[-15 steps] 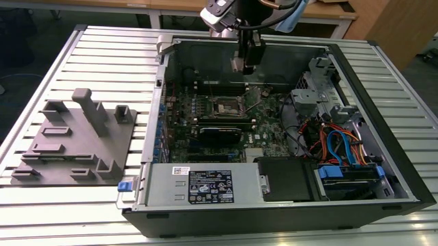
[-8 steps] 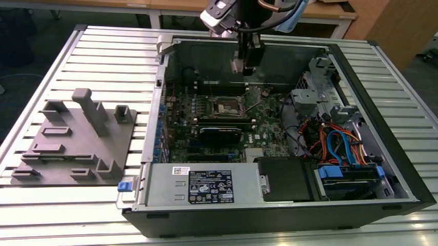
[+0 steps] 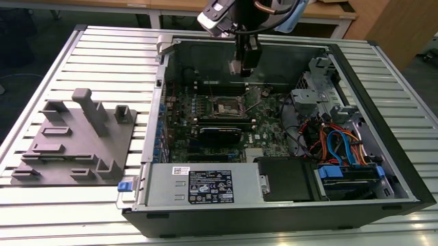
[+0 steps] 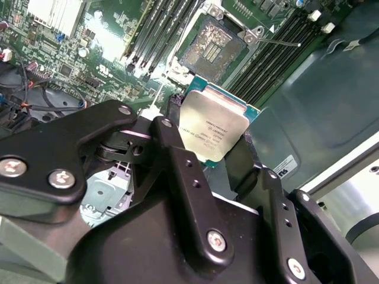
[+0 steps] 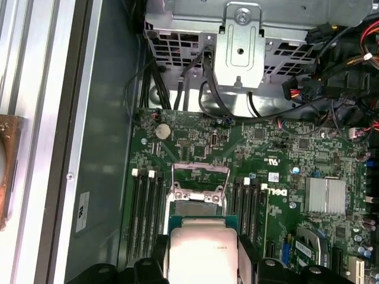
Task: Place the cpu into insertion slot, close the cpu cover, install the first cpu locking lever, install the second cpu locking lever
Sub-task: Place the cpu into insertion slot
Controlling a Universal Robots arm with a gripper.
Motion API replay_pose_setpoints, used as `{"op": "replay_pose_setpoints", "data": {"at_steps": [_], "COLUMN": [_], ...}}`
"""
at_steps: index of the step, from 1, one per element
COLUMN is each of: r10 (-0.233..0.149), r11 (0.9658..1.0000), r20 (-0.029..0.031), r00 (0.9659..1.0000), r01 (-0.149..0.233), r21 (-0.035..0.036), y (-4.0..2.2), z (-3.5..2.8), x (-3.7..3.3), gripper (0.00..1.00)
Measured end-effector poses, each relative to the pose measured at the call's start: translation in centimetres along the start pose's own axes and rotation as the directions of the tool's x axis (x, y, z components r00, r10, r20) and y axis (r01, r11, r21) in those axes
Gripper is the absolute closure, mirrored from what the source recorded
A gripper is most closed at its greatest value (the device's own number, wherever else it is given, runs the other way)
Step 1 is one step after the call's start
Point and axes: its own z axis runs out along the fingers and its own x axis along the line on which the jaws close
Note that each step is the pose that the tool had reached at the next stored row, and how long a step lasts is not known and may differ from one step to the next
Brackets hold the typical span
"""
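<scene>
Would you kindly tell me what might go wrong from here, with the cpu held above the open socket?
1. The tool grips the cpu by two opposite edges only. If it slips or twists, it may land skewed in the insertion slot and harm the contacts.
2. The raised cpu cover and the thin locking lever sit close to the slot, so the tool might catch them while descending.

One cpu [image 4: 213, 127], one insertion slot [image 4: 210, 47]
</scene>
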Motion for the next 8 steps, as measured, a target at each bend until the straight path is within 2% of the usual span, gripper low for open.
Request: {"op": "replay_pose_setpoints", "data": {"at_steps": [8], "r10": [0.012], "r11": [0.9999], "r20": [0.0005], "r00": [0.9999], "r01": [-0.012], "r21": [0.007], "y": [-0.06], "z": [0.61], "x": [-0.01], "gripper": [0.46]}}
